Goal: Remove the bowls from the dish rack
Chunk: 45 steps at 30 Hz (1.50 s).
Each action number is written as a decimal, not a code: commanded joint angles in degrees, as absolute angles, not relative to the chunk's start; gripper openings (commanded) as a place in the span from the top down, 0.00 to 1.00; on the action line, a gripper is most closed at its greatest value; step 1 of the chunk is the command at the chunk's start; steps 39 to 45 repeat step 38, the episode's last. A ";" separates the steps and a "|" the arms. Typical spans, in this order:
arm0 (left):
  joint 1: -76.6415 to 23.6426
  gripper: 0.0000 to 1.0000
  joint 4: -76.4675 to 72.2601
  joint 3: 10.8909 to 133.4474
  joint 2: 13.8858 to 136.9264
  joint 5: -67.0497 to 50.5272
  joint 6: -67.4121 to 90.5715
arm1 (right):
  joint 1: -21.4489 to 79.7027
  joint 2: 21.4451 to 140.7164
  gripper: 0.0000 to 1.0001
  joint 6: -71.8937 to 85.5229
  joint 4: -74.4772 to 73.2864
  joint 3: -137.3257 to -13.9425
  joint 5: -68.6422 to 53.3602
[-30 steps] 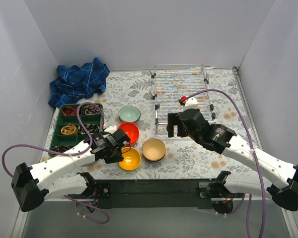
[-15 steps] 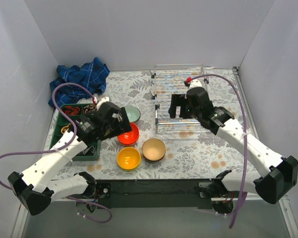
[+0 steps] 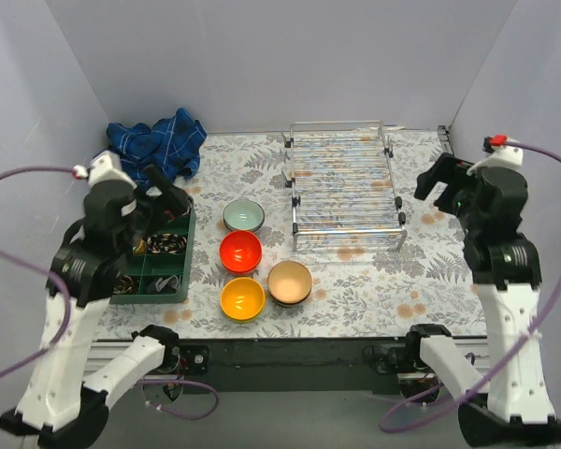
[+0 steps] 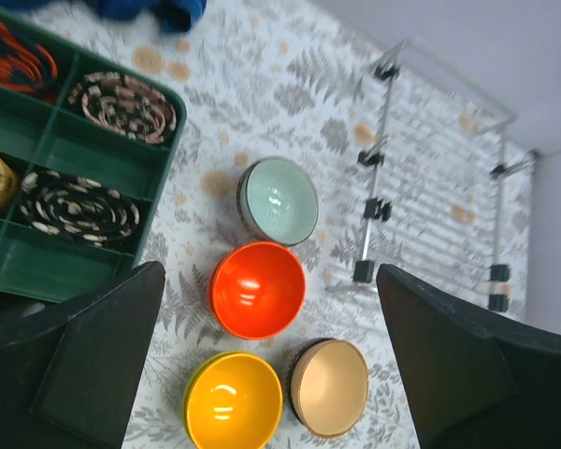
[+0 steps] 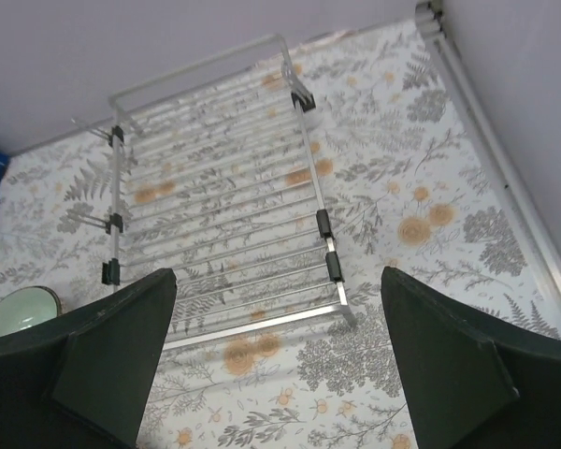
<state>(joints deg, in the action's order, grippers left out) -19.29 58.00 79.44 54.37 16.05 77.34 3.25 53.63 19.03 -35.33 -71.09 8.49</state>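
Half a second ago the left tool (image 4: 269,276) hung low over the red-orange bowl (image 3: 240,251) and the right tool (image 5: 279,276) sat over the dish rack (image 3: 344,192). Both arms have since swung up and outward. The left one now stands high above the green tray (image 3: 154,281) at the desk's (image 3: 374,281) 9 o'clock edge, and the right one stands high at the 3 o'clock edge, well clear of the rack. Each wrist view shows its two fingers spread wide and grasping nothing, so both tools are released. The bowls have not shifted. They stand on the desk at the rack's 8 o'clock side: the pale blue-green bowl (image 3: 244,216) is just beside the rack's near left corner, with the red-orange one at its 6 o'clock. The orange-yellow bowl (image 3: 243,299) is at 6 o'clock of that, a lime green rim showing under it. The beige bowl (image 3: 289,282) sits at its 2 o'clock, nested in a dark one. The rack stays at the desk's 12 o'clock end, and the blue cloth (image 3: 150,150) lies at 10 o'clock.
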 commanded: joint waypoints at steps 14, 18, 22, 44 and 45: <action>-19.25 0.02 57.40 64.70 19.52 19.17 70.66 | 3.69 16.53 0.02 8.53 -37.18 -52.92 15.21; -19.25 0.02 51.09 58.73 13.11 17.93 71.81 | 3.78 12.14 0.02 8.09 -36.22 -49.93 17.31; -19.16 0.02 48.52 55.02 9.50 17.93 73.30 | 3.78 11.69 0.01 7.39 -35.68 -49.75 18.28; -19.25 0.02 47.64 53.26 9.23 19.60 75.32 | 3.78 11.51 0.01 6.77 -35.16 -49.92 18.81; -19.25 0.02 47.64 53.26 9.23 19.60 75.32 | 3.78 11.51 0.01 6.77 -35.16 -49.92 18.81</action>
